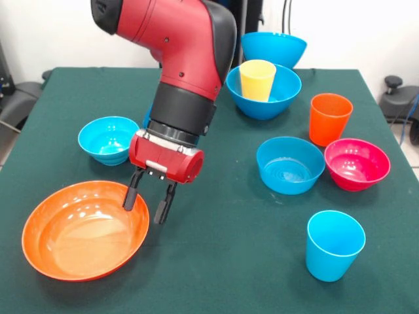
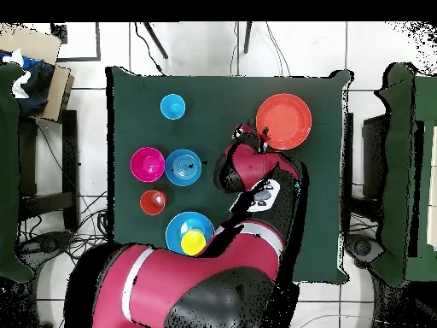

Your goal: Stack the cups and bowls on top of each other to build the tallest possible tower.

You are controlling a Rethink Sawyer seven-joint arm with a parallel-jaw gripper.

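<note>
My gripper (image 1: 149, 206) is open and hangs low over the right rim of the wide orange bowl (image 1: 78, 232), one finger inside the rim and one outside. It also shows in the overhead view (image 2: 263, 137) at the edge of that bowl (image 2: 286, 120). The yellow cup (image 1: 256, 80) stands inside a large blue bowl (image 1: 285, 98). A second large blue bowl (image 1: 273, 49) sits behind it. The orange cup (image 1: 329, 118), magenta bowl (image 1: 357, 163), medium light blue bowl (image 1: 290, 165), light blue cup (image 1: 334, 244) and cyan bowl (image 1: 108, 139) stand apart. The small dark blue bowl is mostly hidden behind my arm.
The table has a dark green cloth (image 1: 229, 261); its front edge is close to the orange bowl and the light blue cup. A cardboard box (image 2: 38, 73) stands off the table in the overhead view. My arm (image 1: 183, 59) hides the table's middle.
</note>
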